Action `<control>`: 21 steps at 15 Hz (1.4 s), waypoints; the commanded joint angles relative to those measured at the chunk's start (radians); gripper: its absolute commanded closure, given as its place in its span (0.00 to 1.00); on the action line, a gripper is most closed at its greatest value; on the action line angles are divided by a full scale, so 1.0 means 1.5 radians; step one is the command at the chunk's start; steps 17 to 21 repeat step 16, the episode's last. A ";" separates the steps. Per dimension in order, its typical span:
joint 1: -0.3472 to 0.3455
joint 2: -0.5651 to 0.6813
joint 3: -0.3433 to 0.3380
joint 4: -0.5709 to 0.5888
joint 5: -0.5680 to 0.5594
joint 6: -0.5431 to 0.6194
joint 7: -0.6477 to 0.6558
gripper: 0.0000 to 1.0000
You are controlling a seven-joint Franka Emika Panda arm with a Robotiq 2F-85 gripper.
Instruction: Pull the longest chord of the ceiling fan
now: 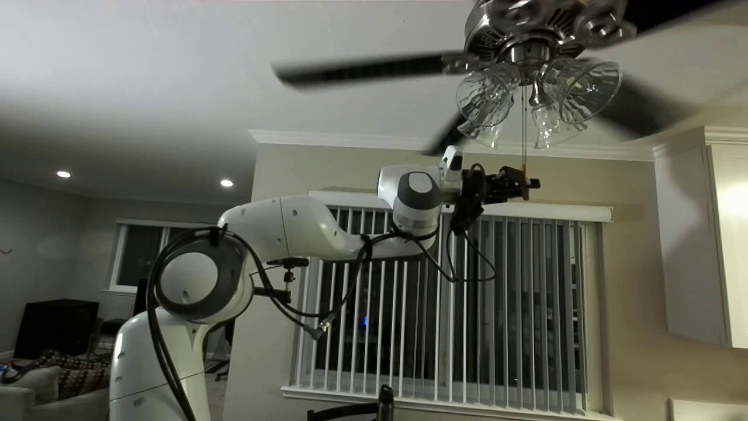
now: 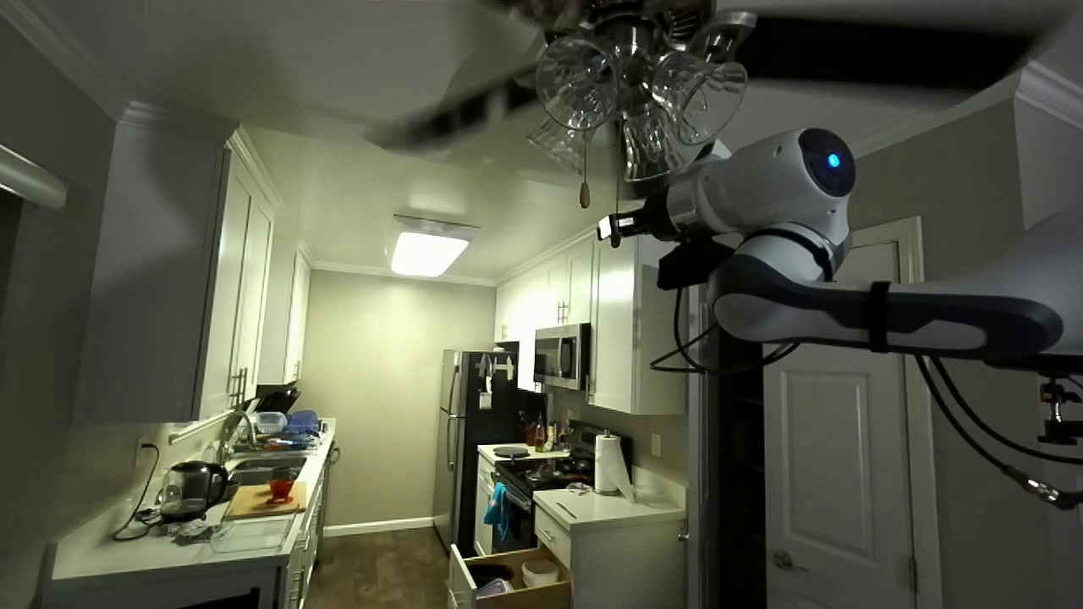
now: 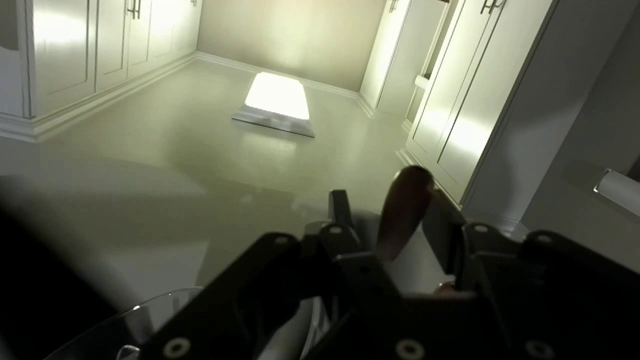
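Longest chord (image 1: 524, 140) of the ceiling fan (image 1: 529, 54) drops straight from beneath the fan's middle, a thin, pale strand ending in a smooth reddish-brown teardrop fob (image 3: 407, 207) that looks like wood; this fob sits between the jaws of the gripper (image 3: 393, 209), below the fan. These jaws stand apart: in the wrist view a gap shows between the fob and one blocky finger (image 3: 341, 210), while against the opposite finger the two overlap in sight, and I cannot tell whether they touch. Back from the tips run matte black, angular linkages (image 3: 227, 290) with round, pale screw heads (image 3: 176, 347). Lower than the fan stretches the arm (image 1: 310, 225), all smooth, rounded white shells and dark grey bands, with slack black cables (image 1: 153, 316) strapped along it. Above the gripper, close under the fan's shiny metal housing (image 1: 482, 38), clear glass shades (image 1: 485, 96) flare like bells, their walls rippled. In an exterior view a shorter pull chain (image 2: 585, 161) hangs under the fan near the long one, its own wooden-looking drop (image 2: 585, 195) higher and lighter brown. Out from the fan's housing spread long, flat, dark blades (image 1: 368, 69), blurred in both exterior views. Farther off, below and behind the fan, hang slim white vertical blinds (image 1: 508, 316); beyond it, in an exterior view, come panelled white cabinets (image 2: 241, 288) and a glowing rectangular ceiling light (image 2: 429, 254).
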 commanded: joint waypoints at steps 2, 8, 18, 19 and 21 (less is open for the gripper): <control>0.056 -0.005 -0.026 -0.045 0.032 -0.038 -0.056 0.19; 0.179 0.007 -0.098 -0.056 -0.002 -0.117 -0.046 0.05; 0.201 0.007 -0.115 -0.057 0.001 -0.125 -0.056 0.00; 0.201 0.007 -0.115 -0.057 0.001 -0.125 -0.056 0.00; 0.201 0.007 -0.115 -0.057 0.001 -0.125 -0.056 0.00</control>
